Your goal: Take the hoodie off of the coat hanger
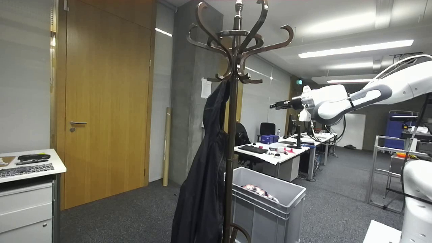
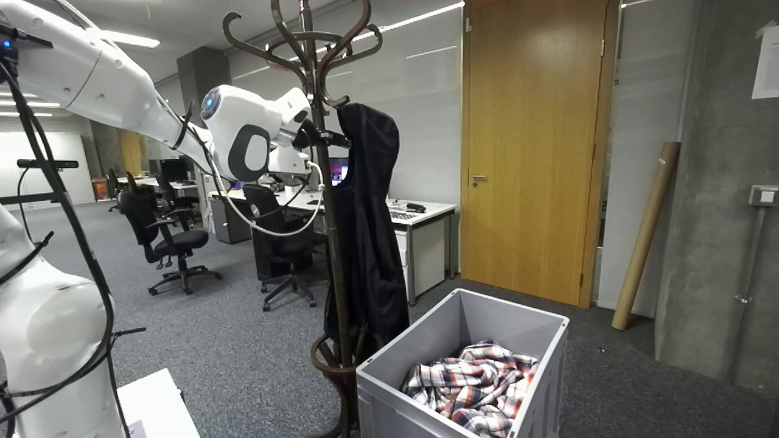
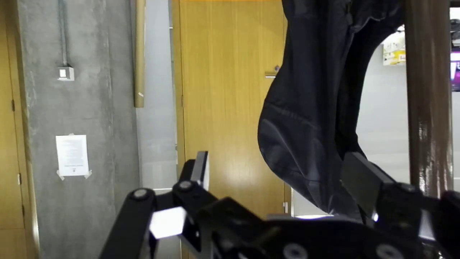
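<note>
Black hoodie [image 1: 204, 175] hangs, apparently by its hood [image 1: 212, 111], between six and seven o'clock from the crown of the coat hanger [image 1: 231, 135] in an exterior view. Gripper [image 3: 277, 158]: fingers wide apart, hoodie at one o'clock in the wrist view, presumably to pinch the hood. Grey crate [image 2: 505, 322] probably placed for the drop. Cloth limp, long-folded.

White light poured from overhead.
A ceiling strip light [image 1: 356, 49] burned out white in an exterior view; in the wrist view, the wooden door [image 3: 230, 108] held a soft sheen and the gripper fingers [image 3: 361, 176] looked blurred.
</note>
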